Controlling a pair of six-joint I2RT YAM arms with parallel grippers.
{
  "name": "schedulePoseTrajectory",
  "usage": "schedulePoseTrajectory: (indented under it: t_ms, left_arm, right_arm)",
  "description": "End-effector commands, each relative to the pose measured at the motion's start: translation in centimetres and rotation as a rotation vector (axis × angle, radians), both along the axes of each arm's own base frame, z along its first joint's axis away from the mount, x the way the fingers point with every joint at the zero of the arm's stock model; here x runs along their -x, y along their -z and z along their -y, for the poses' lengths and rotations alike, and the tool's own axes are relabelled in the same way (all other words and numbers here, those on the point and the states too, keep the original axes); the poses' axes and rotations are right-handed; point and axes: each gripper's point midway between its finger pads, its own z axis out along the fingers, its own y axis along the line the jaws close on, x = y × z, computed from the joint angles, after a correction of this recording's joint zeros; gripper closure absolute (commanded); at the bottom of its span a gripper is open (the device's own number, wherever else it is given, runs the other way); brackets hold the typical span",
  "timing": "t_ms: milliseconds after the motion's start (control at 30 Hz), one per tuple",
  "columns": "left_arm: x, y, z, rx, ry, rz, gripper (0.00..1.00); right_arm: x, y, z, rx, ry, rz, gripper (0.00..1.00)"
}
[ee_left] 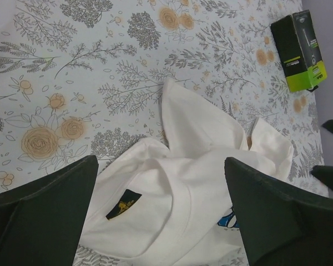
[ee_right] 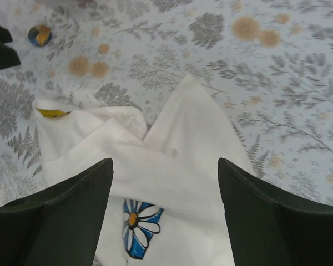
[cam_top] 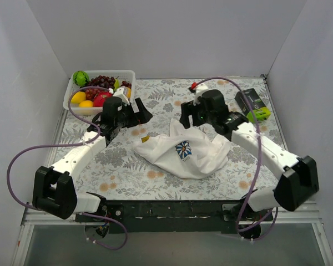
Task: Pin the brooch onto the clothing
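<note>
Floral worktop, white T-shirt lying crumpled. Its long side runs from left hand to right hand, both spread wide. Collar's nearest the left hand, brooch off the shirt.

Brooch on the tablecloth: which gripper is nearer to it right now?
Left. The left gripper hangs just beside the brooch; the right gripper is over the T-shirt, across it from the brooch.
</note>
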Motion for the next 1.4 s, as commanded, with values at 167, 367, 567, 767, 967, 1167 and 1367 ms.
schedulePoseTrajectory:
  t_ms: [167, 367, 567, 767, 967, 1167, 1367]
  left_arm:
    - [0.2, -0.3, -4.3, 0.232, 0.008, -0.14, 0.02]
    - [0.1, 0.0, -5.3, 0.239, -0.007, -0.145, 0.02]
    - [0.0, 0.4, -5.7, 0.237, -0.014, -0.15, 0.02]
    - [0.1, 0.6, -6.0, 0.229, -0.019, -0.149, 0.02]
    - [0.3, 0.5, -6.2, 0.226, -0.023, -0.141, 0.02]
    - [0.4, 0.2, -6.3, 0.216, -0.023, -0.132, 0.02]
    - [0.5, 0.4, -6.5, 0.202, -0.026, -0.13, 0.02]
  right_arm:
    - [4.2, 3.7, -12.1, 0.03, -0.449, -0.117, 0.2]
    - [7.4, 7.9, -14.9, 0.085, -0.59, -0.19, 0.23]
    - [8.6, 11.0, -15.1, 0.179, -0.609, -0.257, 0.72]
    - [3.7, 4.0, -13.6, 0.165, -0.416, -0.028, 0.99]
    - [-3.3, -8.6, -10.3, 0.056, -0.228, 0.26, 0.99]
    - [-1.9, -4.2, -11.3, 0.151, -0.404, 0.126, 0.67]
    - [1.9, 2.8, -11.3, 0.164, -0.558, -0.041, 0.28]
